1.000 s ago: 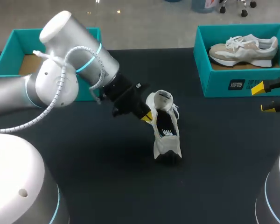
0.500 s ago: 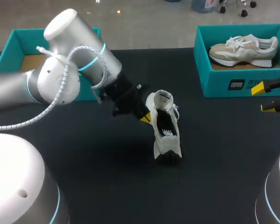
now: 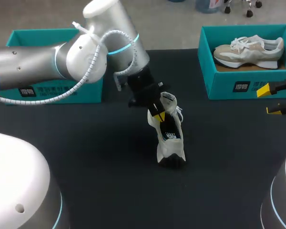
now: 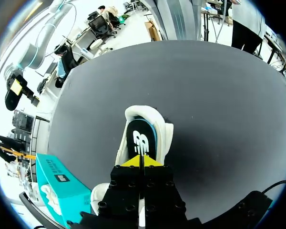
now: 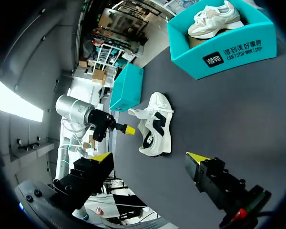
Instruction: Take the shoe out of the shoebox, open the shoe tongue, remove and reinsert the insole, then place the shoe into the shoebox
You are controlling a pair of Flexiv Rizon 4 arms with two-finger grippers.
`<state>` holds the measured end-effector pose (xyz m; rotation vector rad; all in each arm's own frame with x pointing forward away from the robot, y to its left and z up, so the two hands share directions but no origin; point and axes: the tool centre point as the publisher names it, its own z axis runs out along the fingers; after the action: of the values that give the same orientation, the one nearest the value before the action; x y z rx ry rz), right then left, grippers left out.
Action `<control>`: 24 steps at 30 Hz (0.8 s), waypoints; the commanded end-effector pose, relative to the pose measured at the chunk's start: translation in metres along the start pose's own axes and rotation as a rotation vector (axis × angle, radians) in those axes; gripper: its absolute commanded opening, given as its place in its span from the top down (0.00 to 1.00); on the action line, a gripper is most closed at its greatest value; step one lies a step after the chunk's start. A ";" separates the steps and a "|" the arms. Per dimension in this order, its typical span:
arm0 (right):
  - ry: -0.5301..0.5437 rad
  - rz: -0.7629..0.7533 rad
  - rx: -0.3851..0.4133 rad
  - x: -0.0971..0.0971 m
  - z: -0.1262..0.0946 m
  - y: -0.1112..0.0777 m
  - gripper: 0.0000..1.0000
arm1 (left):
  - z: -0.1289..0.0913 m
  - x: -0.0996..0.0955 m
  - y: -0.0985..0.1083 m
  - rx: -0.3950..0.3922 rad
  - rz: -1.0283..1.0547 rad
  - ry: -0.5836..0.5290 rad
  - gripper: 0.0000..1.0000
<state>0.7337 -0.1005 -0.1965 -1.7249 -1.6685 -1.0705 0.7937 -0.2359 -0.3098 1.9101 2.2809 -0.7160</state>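
Observation:
A white sneaker (image 3: 170, 145) lies mid-table with its tongue (image 3: 168, 98) lifted and its black insole (image 4: 142, 139) showing in the opening. My left gripper (image 3: 157, 115) comes down onto that opening from the far side. It is shut (image 4: 142, 161), tips against the insole just short of its logo. Whether the tips pinch the insole I cannot tell. The right wrist view shows the sneaker (image 5: 157, 126) from the side with the left gripper (image 5: 128, 130) at its mouth. My right gripper (image 3: 269, 100) hangs open at the table's right edge, nothing between its fingers (image 5: 150, 157).
A teal shoebox (image 3: 238, 86) at the back right holds a second beige-and-white sneaker (image 3: 248, 50). Another teal box (image 3: 57, 90) stands at the back left, partly behind my left arm. Bare black tabletop (image 3: 109, 181) lies in front of the sneaker.
My left arm has swung from the sneaker's left round to its far side. The tips have stayed at the opening. The sneaker and the right arm have not moved.

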 end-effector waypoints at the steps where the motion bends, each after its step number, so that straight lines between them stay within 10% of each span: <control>1: -0.004 0.002 -0.001 0.001 0.000 -0.001 0.00 | 0.016 -0.014 0.010 0.008 -0.012 0.101 1.00; 24: -0.004 0.002 -0.001 0.001 0.000 -0.001 0.00 | 0.067 -0.007 0.001 -0.013 0.003 0.242 1.00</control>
<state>0.7338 -0.1004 -0.1966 -1.7247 -1.6684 -1.0706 0.7799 -0.2669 -0.3640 2.0929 2.4006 -0.5004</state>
